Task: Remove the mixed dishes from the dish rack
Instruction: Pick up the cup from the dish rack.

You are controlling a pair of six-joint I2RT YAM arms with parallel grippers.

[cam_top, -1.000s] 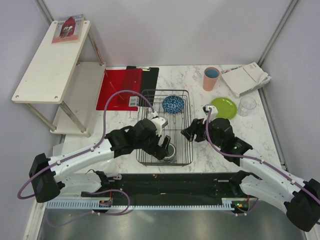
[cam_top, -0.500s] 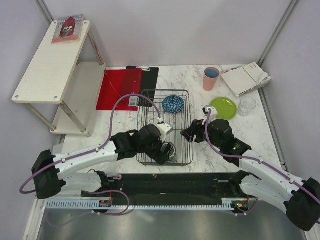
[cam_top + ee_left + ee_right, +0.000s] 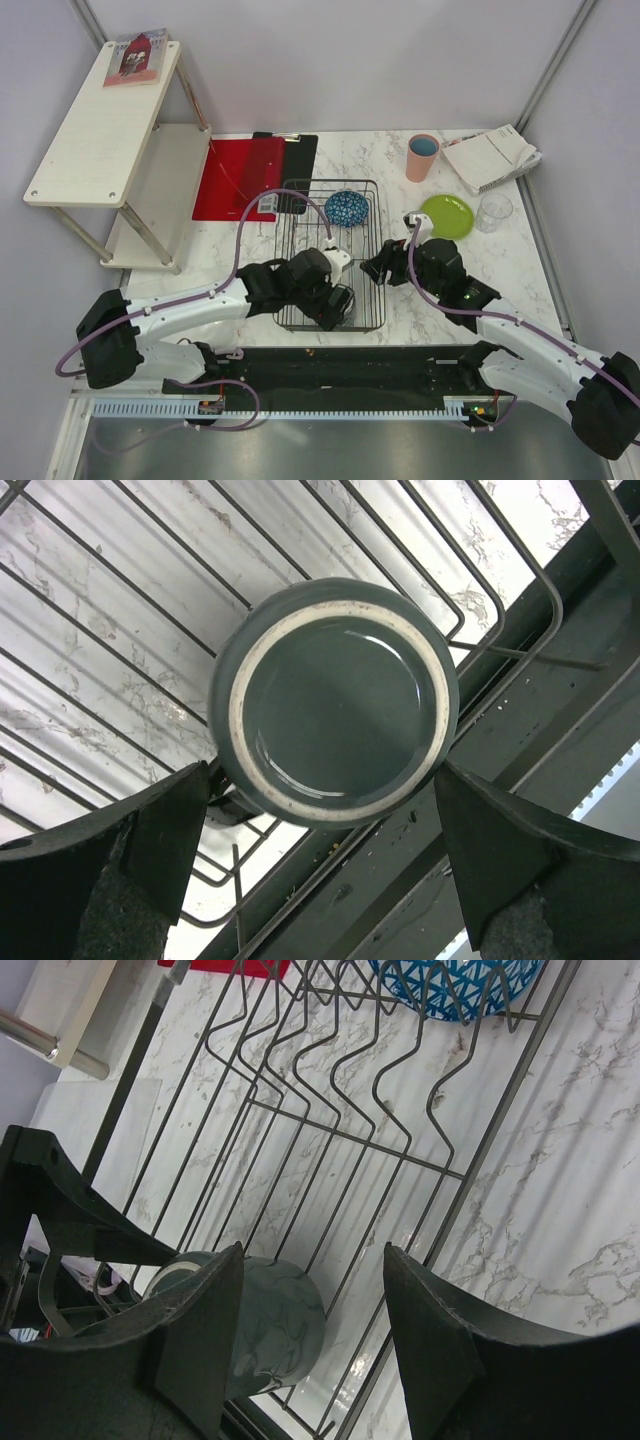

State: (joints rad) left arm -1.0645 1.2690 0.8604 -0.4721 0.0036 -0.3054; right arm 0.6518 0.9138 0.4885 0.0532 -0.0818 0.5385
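Observation:
The dish rack [image 3: 300, 215] stands mid-table. It holds the blue patterned bowl [image 3: 346, 208] at its far end and the dark grey mug [image 3: 345, 303] upside down in its near right corner. My left gripper [image 3: 336, 296] is open just above the mug. In the left wrist view the mug's base [image 3: 335, 700] lies between the two fingers [image 3: 150, 850]. My right gripper [image 3: 378, 268] is open and empty at the rack's right side. Its view shows the mug [image 3: 270, 1325], the rack bars [image 3: 330, 1130] and the bowl [image 3: 460, 985]. The lime-green plate [image 3: 447, 215], pink cup [image 3: 422, 157] and clear glass [image 3: 493, 211] stand on the table at right.
A red clipboard [image 3: 240, 175] and a black one [image 3: 298, 150] lie left of and behind the rack. A white two-tier shelf [image 3: 100, 120] with a book [image 3: 138, 55] stands at the far left. A paper booklet [image 3: 490, 157] lies at the back right.
My left gripper has moved right and toward the rack's near right corner, down over the mug. The right arm has barely moved.

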